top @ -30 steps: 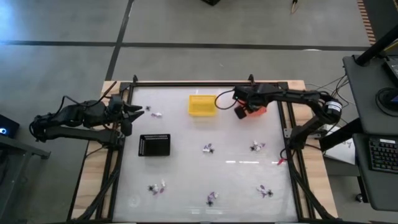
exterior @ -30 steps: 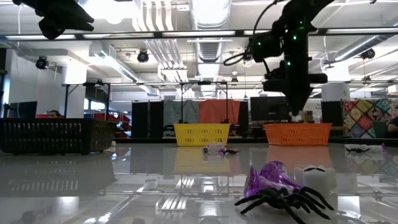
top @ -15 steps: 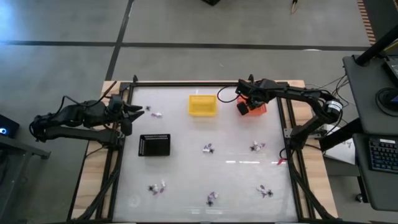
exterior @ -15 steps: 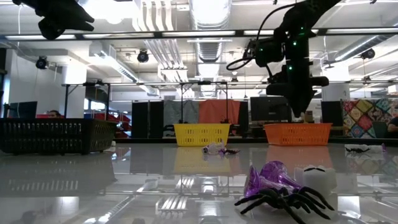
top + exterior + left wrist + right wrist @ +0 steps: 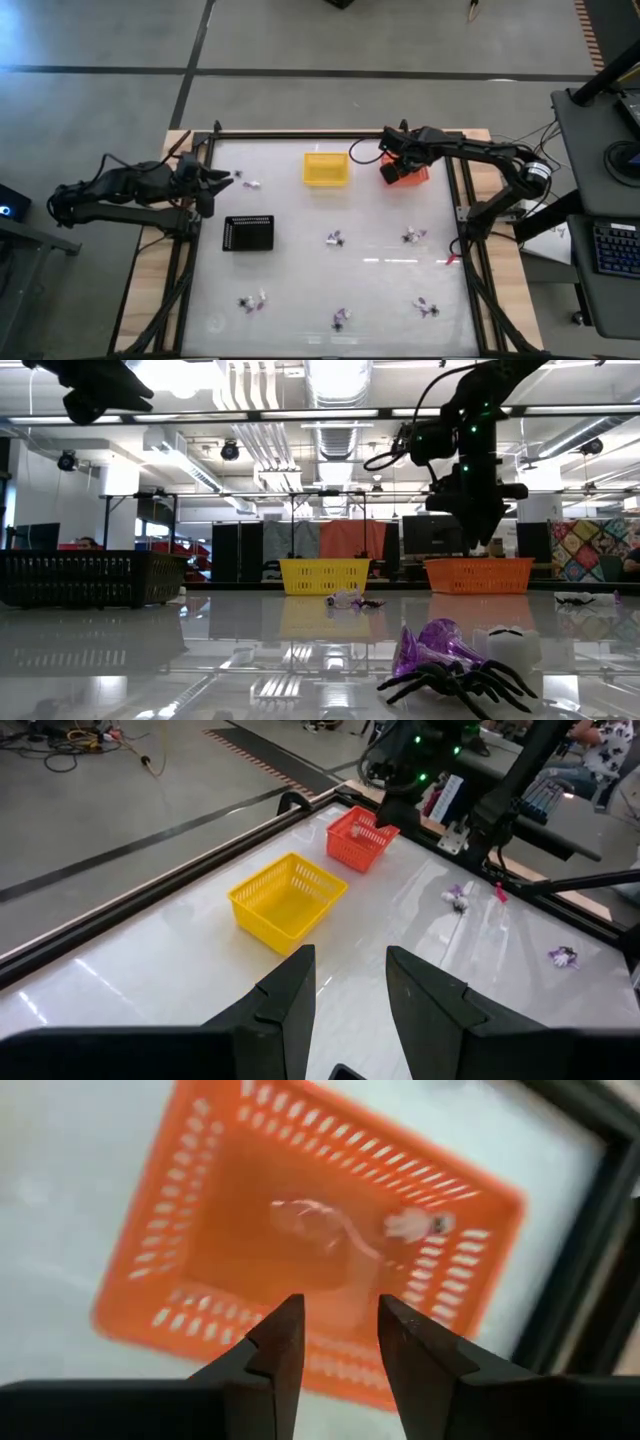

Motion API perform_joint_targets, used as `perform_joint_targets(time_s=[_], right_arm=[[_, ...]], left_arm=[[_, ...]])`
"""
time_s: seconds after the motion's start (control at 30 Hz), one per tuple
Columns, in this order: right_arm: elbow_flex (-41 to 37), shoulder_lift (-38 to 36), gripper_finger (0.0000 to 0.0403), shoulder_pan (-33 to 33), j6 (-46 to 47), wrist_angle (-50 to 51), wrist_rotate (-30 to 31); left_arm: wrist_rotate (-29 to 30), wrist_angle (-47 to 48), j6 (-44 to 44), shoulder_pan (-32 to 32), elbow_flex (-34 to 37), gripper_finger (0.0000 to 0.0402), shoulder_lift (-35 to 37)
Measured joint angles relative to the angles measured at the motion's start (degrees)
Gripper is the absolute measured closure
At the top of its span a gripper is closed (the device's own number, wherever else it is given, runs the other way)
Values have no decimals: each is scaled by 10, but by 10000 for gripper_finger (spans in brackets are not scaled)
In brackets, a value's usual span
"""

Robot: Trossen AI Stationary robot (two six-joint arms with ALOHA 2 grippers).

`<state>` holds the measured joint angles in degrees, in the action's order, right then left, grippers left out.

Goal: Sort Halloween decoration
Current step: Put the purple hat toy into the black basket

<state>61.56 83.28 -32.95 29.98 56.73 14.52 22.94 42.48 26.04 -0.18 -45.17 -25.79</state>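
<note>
L arm waits at the desk's (image 5: 300,270) left edge; left end effector (image 5: 222,175) hangs just inside the frame, fingers parted w/ a clear gap in its wrist view, nothing between them. Near it, a small purple-and-white trinket (image 5: 252,184). Black rectangular perforated tray (image 5: 249,233) sits left of centre, apart from the rest. Yellow perforated plastic basket (image 5: 325,168) at far edge, mid-desk; nothing visible in it from L wrist view. Loose Halloween decoration pieces (tiny black, white, purple trinkets) are scattered: near-left pair (image 5: 252,301), centre (image 5: 334,239), near-centre (image 5: 340,319), right-centre (image 5: 412,236), near-right (image 5: 426,307). Low view shows a black plastic spider (image 5: 455,685) w/ a purple cone-shaped piece (image 5: 432,645) and a white piece (image 5: 510,644) touching or just beside it. Right end effector (image 5: 398,170) hangs directly over the orange perforated plastic basket (image 5: 417,176) at far right. Change noted: a second ago it was already over the orange basket, and clamped; now it is still above the basket w/ fingers apart and empty. R wrist view shows pale small items (image 5: 345,1228) lying on the basket floor, blurred, type unclear. Judgement: a drop-off looks just completed; one piece sorted, at least six groups remain on the desk, so task is early-to-mid stage.
</note>
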Motion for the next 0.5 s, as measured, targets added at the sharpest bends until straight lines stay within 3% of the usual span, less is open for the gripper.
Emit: perform_joint_targets(time_s=[0.17, 0.37, 0.5], right_arm=[[4, -12, 282, 4, 34, 0, -75], [28, -26, 280, 33, 79, 0, -92], [48, -27, 280, 65, 104, 0, -105]], left_arm=[[0, 0, 0, 0, 0, 294, -19], [-1, 8, 0, 0, 0, 294, -52], [-35, 21, -9, 0, 0, 294, -77]])
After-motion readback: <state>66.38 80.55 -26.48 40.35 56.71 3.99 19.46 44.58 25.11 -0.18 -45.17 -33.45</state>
